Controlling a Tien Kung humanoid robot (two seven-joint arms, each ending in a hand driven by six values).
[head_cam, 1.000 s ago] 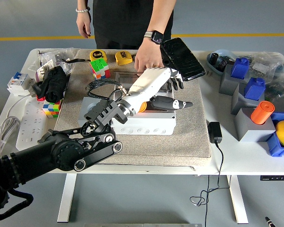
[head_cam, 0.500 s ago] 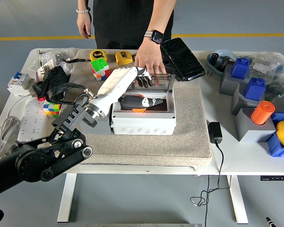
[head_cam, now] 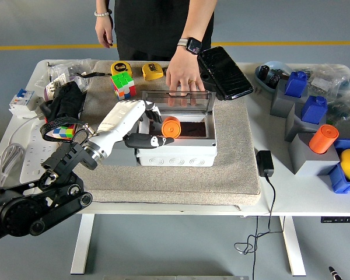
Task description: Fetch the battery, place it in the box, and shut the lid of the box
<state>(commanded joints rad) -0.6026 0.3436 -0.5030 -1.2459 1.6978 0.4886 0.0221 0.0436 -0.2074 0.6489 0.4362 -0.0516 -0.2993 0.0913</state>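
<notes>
An orange cylindrical battery (head_cam: 171, 126) lies inside the open grey box (head_cam: 176, 153) on the beige mat. The box's clear lid (head_cam: 175, 100) stands upright at the back edge. A person's hand (head_cam: 184, 74) with a watch rests on the lid's top. My left hand (head_cam: 152, 126), white with black fingertips, hangs over the box's left rim just left of the battery. Its fingers are spread and hold nothing; the thumb (head_cam: 154, 140) lies along the front-left rim.
Two Rubik's cubes (head_cam: 123, 84) (head_cam: 62, 131), tape measures (head_cam: 152, 71) and a black cloth (head_cam: 67, 100) lie to the left. A black device (head_cam: 224, 71) sits behind the box. An orange cylinder (head_cam: 322, 139), blue blocks (head_cam: 296, 83) and a power adapter (head_cam: 263, 163) stand on the right.
My left hand has drawn back leftward from over the box to its left rim. The orange battery now lies uncovered inside the box. The person's hand stays on the lid.
</notes>
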